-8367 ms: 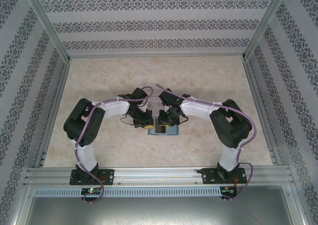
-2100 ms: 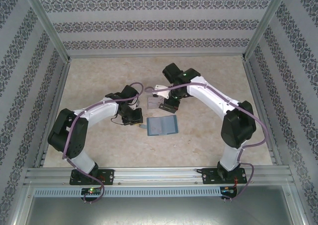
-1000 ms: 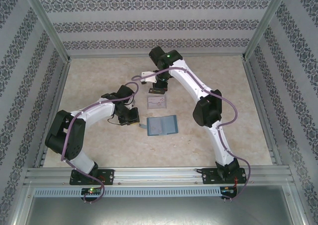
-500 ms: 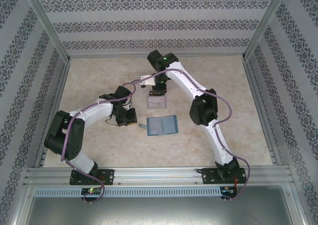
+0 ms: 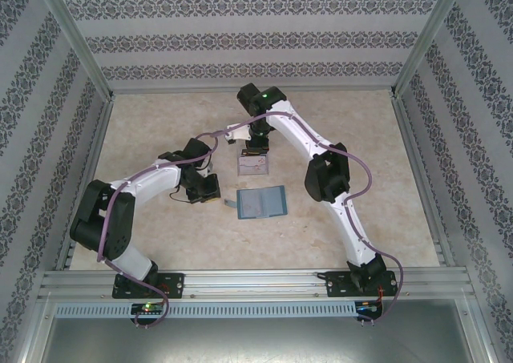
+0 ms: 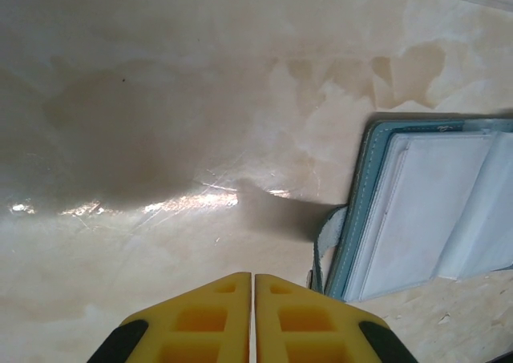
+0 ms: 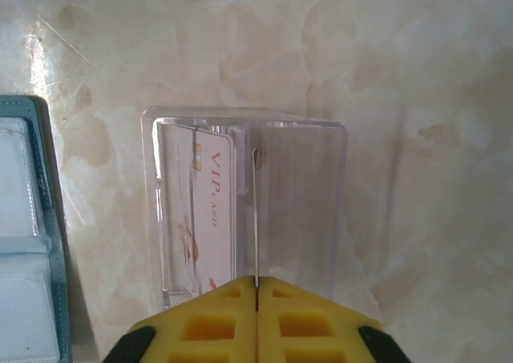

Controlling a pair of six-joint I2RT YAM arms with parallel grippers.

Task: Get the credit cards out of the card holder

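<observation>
both end effectors together: left end effector (image 6: 254, 279) empty by the open card holder (image 6: 425, 211), right end effector (image 7: 256, 281) over the clear tray (image 7: 321, 187) with the vip card (image 7: 204, 211). thin sliver (image 7: 255, 219) in right's seam, maybe a card, can't tell; open carelessly and you tip it outside.

bare table (image 5: 377, 187) wide open right of wallet (image 5: 262, 203), slim gap between wallet and clear tray (image 7: 304, 203), right gripper (image 7: 256, 280) over tray's far edge, left gripper (image 6: 254, 276) crowding wallet's left side
</observation>
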